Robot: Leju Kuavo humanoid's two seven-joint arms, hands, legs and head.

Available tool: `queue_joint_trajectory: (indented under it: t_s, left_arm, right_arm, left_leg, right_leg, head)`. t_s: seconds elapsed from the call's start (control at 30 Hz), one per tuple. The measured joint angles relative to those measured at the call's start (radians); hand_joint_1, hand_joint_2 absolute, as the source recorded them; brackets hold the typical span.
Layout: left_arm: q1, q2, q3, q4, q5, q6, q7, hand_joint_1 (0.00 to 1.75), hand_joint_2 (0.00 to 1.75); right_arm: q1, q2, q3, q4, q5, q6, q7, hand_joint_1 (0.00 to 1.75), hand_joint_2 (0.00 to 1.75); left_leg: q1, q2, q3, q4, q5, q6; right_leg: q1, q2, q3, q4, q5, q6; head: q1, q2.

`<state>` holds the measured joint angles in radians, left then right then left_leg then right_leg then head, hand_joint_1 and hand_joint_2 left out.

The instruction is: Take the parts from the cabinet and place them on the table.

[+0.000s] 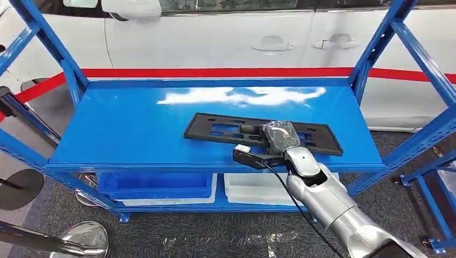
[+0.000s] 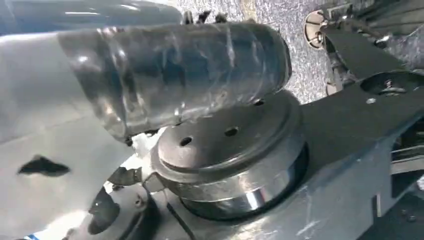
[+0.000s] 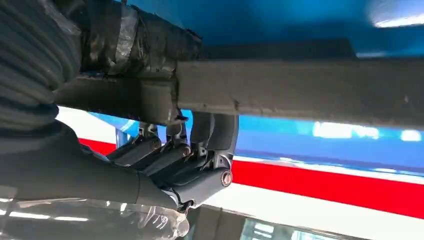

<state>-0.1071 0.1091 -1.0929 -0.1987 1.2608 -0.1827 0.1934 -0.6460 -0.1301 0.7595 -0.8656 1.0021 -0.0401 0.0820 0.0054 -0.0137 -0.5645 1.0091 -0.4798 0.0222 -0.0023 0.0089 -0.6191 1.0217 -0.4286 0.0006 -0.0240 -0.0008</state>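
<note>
As the right hand (image 1: 279,138) clamps the black plate (image 1: 215,129), lift comes next.
Plate's long axis runs sideways along the shelf (image 1: 123,126); grip sits right of centre.

A black part (image 1: 263,134) lies on the glossy blue shelf (image 1: 134,129), a red stripe (image 1: 215,72) behind.
</note>
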Motion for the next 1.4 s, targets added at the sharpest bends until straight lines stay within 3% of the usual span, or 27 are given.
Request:
queue_joint_trajectory:
  t_s: [0.07,0.1,0.23,0.47,0.57,0.7,0.9,0.93,0.97,1.0,1.03,1.07,1.13,1.17,1.2,1.23,1.3,1.33,1.37,1.4]
  left_arm:
    - [0.000,0.000,0.005,0.000,0.006,0.004,-0.009,0.00,0.00]
    - [0.000,0.000,0.006,0.000,0.008,0.006,-0.015,0.00,1.75]
    - [0.001,-0.001,0.008,0.000,0.009,0.009,-0.047,0.00,1.75]
    - [0.002,-0.002,0.011,0.000,0.009,0.048,-0.062,0.00,1.75]
    - [0.004,-0.004,0.014,0.000,0.022,0.091,-0.087,0.00,1.75]
    - [0.005,-0.006,0.016,0.000,0.023,0.115,-0.079,0.00,1.75]
    - [0.007,-0.009,0.022,0.000,0.022,0.125,-0.076,0.00,1.75]
    - [0.007,-0.008,0.023,0.000,0.018,0.125,-0.072,0.00,1.75]
    - [0.007,-0.009,0.022,0.000,0.016,0.124,-0.071,0.00,1.75]
    - [0.007,-0.010,0.022,0.000,0.011,0.122,-0.069,0.00,1.75]
    - [0.005,-0.015,0.022,0.000,0.008,0.121,-0.068,0.00,1.75]
    - [0.005,-0.014,0.022,0.000,0.007,0.121,-0.068,0.00,1.75]
    - [0.005,-0.016,0.022,0.000,0.006,0.122,-0.068,0.00,1.75]
    - [0.005,-0.018,0.022,0.000,0.006,0.122,-0.066,0.00,1.75]
    - [0.004,-0.020,0.022,0.000,0.006,0.122,-0.063,0.00,1.75]
    - [0.004,-0.021,0.022,0.000,0.006,0.123,-0.062,0.00,1.75]
    - [0.005,-0.021,0.022,0.000,0.006,0.123,-0.060,0.00,1.75]
    - [0.004,-0.021,0.022,0.000,0.006,0.123,-0.059,0.00,1.75]
    - [0.004,-0.014,0.023,0.003,0.006,0.123,-0.059,0.00,1.75]
    - [0.003,-0.018,0.023,0.003,0.006,0.122,-0.054,0.00,1.75]
  right_arm:
    - [0.000,0.000,0.001,0.001,0.000,0.000,0.000,1.75,1.75]
    - [0.000,0.001,0.001,0.003,0.000,0.000,0.000,1.75,1.75]
    - [0.003,0.001,0.001,0.005,-0.004,-0.024,-0.001,1.75,1.75]
    - [0.035,-0.013,-0.004,-0.089,-0.031,-0.032,0.004,1.75,1.75]
    - [0.061,-0.027,-0.024,-0.200,-0.074,-0.027,0.026,1.75,1.75]
    - [0.071,-0.058,-0.069,-0.437,-0.224,0.063,0.039,1.75,1.75]
    - [0.073,-0.101,-0.106,-0.684,-0.254,0.085,0.062,1.75,1.75]
    - [0.076,-0.103,-0.108,-0.709,-0.243,0.077,0.061,1.75,1.75]
    - [0.079,-0.107,-0.111,-0.734,-0.229,0.068,0.061,1.75,1.75]
    - [0.083,-0.111,-0.114,-0.765,-0.212,0.059,0.061,1.75,1.75]
    - [0.091,-0.121,-0.119,-0.795,-0.199,0.053,0.062,1.75,1.75]
    - [0.091,-0.127,-0.125,-0.829,-0.189,0.050,0.063,1.75,1.75]
    - [0.096,-0.136,-0.132,-0.883,-0.178,0.054,0.067,1.75,1.75]
    - [0.106,-0.140,-0.132,-0.908,-0.174,0.059,0.069,1.75,1.75]
    - [0.117,-0.147,-0.132,-0.933,-0.172,0.063,0.071,1.75,1.75]
    - [0.124,-0.153,-0.132,-0.950,-0.170,0.066,0.071,1.75,1.75]
    - [0.126,-0.160,-0.132,-0.980,-0.165,0.068,0.075,1.75,1.75]
    - [0.127,-0.162,-0.132,-0.995,-0.163,0.068,0.076,1.75,1.75]
    - [0.130,-0.166,-0.132,-1.005,-0.160,0.069,0.076,1.75,1.75]
    - [0.137,-0.166,-0.132,-1.023,-0.157,0.069,0.076,1.75,1.75]
  left_leg:
    - [0.000,0.001,0.003,-0.004,0.000,-0.001]
    - [0.000,0.001,0.004,-0.005,0.000,-0.002]
    - [0.000,0.001,0.006,-0.007,0.002,-0.012]
    - [-0.001,0.001,0.006,-0.006,0.003,-0.013]
    - [-0.002,0.001,0.005,-0.006,0.003,-0.013]
    - [-0.003,0.003,0.006,-0.006,0.002,-0.013]
    - [-0.003,0.004,0.005,-0.006,0.001,-0.013]
    - [-0.007,0.004,0.005,0.002,-0.002,0.000]
    - [-0.008,0.003,0.008,-0.006,0.006,0.008]
    - [-0.007,0.004,0.019,-0.037,0.023,0.016]
    - [0.008,0.014,0.037,-0.064,0.039,0.013]
    - [0.009,0.014,0.044,-0.084,0.047,0.017]
    - [0.013,0.018,0.042,-0.081,0.050,0.018]
    - [0.015,0.020,0.040,-0.077,0.049,0.016]
    - [0.019,0.020,0.037,-0.072,0.046,0.012]
    - [0.025,0.020,0.033,-0.063,0.042,0.006]
    - [0.041,0.020,0.022,-0.036,0.029,-0.013]
    - [0.046,0.019,0.013,-0.015,0.020,-0.027]
    - [0.040,0.015,-0.005,-0.004,0.014,-0.039]
    - [0.038,0.013,-0.010,0.008,0.009,-0.047]
  right_leg:
    - [0.000,0.001,0.001,0.000,-0.001,-0.001]
    - [0.000,0.001,0.002,0.000,-0.001,-0.002]
    - [0.000,0.001,0.003,0.000,-0.001,-0.003]
    - [-0.001,0.001,0.004,-0.001,0.000,-0.004]
    - [-0.001,0.001,0.004,-0.002,0.000,-0.004]
    - [-0.002,0.002,0.004,-0.002,0.000,-0.004]
    - [-0.002,0.002,0.004,-0.003,0.000,-0.004]
    - [-0.010,0.002,0.007,-0.011,0.007,0.007]
    - [-0.011,0.003,0.010,-0.019,0.013,0.010]
    - [-0.002,0.006,0.020,-0.032,0.019,0.016]
    - [-0.003,0.004,0.014,-0.026,0.005,0.016]
    - [-0.001,0.004,0.001,0.012,-0.032,0.019]
    - [-0.008,0.003,-0.057,0.157,-0.108,0.028]
    - [-0.013,0.002,-0.083,0.222,-0.127,0.035]
    - [-0.020,0.001,-0.095,0.250,-0.125,0.042]
    - [-0.028,0.000,-0.081,0.226,-0.099,0.050]
    - [-0.046,-0.007,-0.003,0.082,-0.026,0.071]
    - [-0.057,-0.012,0.033,0.006,-0.022,0.086]
    - [-0.041,0.002,0.038,0.033,-0.028,0.080]
    - [-0.041,0.008,0.017,0.049,-0.017,0.057]
  head:
    - [0.001,0.000]
    - [0.000,0.000]
    - [0.001,0.000]
    - [0.001,0.000]
    - [0.001,0.000]
    - [0.001,0.000]
    - [0.001,0.000]
    - [0.000,0.000]
    - [-0.001,0.000]
    - [-0.002,0.000]
    - [0.001,0.000]
    - [0.008,0.000]
    - [0.011,0.000]
    - [0.011,0.000]
    - [0.012,0.000]
    - [0.012,0.000]
    - [0.012,0.000]
    - [0.013,0.000]
    - [0.019,0.000]
    - [0.017,0.000]
